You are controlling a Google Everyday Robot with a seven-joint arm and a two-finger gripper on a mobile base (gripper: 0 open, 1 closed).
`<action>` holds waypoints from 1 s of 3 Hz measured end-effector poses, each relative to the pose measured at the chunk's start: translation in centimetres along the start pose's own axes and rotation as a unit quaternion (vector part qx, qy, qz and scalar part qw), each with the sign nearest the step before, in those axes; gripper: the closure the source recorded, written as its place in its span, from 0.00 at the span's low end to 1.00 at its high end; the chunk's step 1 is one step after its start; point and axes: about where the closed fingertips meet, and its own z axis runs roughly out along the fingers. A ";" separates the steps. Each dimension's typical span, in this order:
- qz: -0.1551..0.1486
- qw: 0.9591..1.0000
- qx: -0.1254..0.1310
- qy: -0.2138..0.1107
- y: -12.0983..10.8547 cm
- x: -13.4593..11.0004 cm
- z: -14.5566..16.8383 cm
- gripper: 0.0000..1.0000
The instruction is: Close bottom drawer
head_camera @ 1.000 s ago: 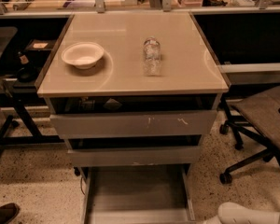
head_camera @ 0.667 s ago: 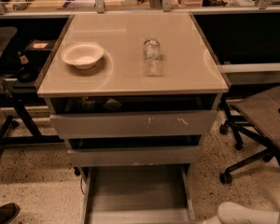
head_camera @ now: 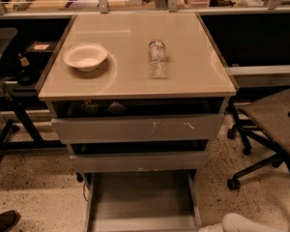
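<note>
The bottom drawer (head_camera: 142, 197) is a grey metal drawer with a plain flat tray. It stands pulled far out from the base of the cabinet, and its low front panel (head_camera: 144, 223) is near the lower edge of the view. Above it are the mid-width drawer front (head_camera: 137, 161) and the widest drawer front (head_camera: 137, 128), which has white scratch marks. My gripper is out of view. Only a white rounded part of my arm (head_camera: 244, 223) shows at the bottom right corner, to the right of the open drawer.
On the cabinet's beige top (head_camera: 193, 76) stand a white bowl (head_camera: 85, 57) and a clear plastic bottle (head_camera: 157, 58) lying down. An office chair (head_camera: 270, 129) stands to the right. A black table frame (head_camera: 14, 105) is on the left. A dark shoe (head_camera: 4, 220) is at the bottom left.
</note>
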 end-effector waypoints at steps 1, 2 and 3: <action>0.002 1.000 0.000 -0.005 -0.1 -0.3 0.2 1.00; 0.002 0.999 -0.002 -0.043 0.3 -3.6 0.4 1.00; -0.003 0.998 -0.005 -0.059 1.0 -5.4 0.3 1.00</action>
